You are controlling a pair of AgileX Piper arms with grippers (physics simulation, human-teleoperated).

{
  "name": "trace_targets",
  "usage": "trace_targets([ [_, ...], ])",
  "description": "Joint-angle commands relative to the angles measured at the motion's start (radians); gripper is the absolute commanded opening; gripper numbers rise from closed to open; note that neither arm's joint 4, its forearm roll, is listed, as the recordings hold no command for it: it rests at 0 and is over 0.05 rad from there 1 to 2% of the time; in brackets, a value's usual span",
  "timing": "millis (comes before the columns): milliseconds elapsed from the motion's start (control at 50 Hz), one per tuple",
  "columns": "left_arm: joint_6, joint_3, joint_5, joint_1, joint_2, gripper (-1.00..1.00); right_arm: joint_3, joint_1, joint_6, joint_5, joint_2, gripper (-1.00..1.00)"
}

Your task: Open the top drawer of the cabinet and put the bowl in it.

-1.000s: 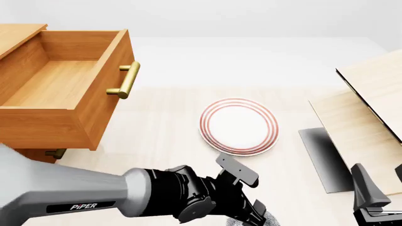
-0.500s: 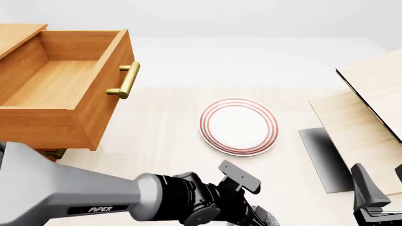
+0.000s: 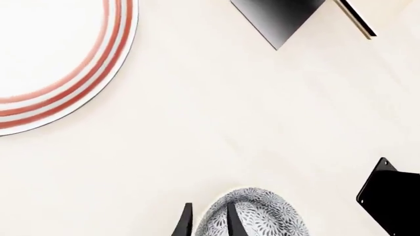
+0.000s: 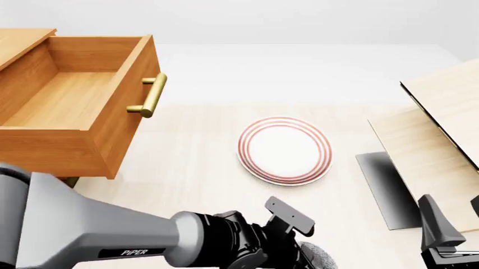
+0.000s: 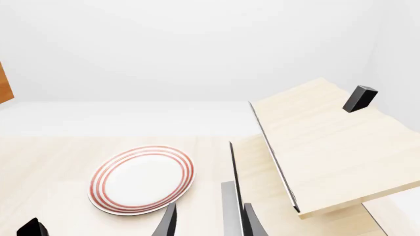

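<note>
Two arms: both were at the near edge of the table [image 4: 194, 168], the left arm low in front and the right arm at the right corner.
Left gripper [image 3: 208, 223]: its two dark fingers were still apart, astride the rim of the bowl [image 3: 259, 216], one finger outside and one inside.
Bowl: it was at the very near edge of the table, grey and speckled, just showing past the left arm [image 4: 320, 259].
Right gripper [image 5: 208, 221]: its fingers stood apart with nothing between them, over the table near the pale boards [image 5: 328, 147].
Plate [image 4: 285, 149]: white with red rings, it lay flat in the middle of the table, a little beyond the bowl and not touching it.
Boards: they leaned at the right side, with a small black block [image 5: 359, 98] on top of one.
Top drawer [image 4: 75, 101]: it was pulled out at the far left, with bare wood inside and its brass handle [image 4: 151, 95] facing the plate.
Cabinet [image 4: 22, 42]: it stood at the far left behind the drawer, well apart from the bowl.
</note>
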Motion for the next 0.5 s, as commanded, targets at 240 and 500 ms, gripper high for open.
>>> trace_targets([
  [240,0.014,0.04,-0.007,0.023,-0.044,-1.0,0.0,0.0,0.0,0.0,-0.001,1.0],
  [500,0.021,0.057,0.01,0.035,-0.134,-1.0,0.0,0.0,0.0,0.0,-0.001,1.0],
])
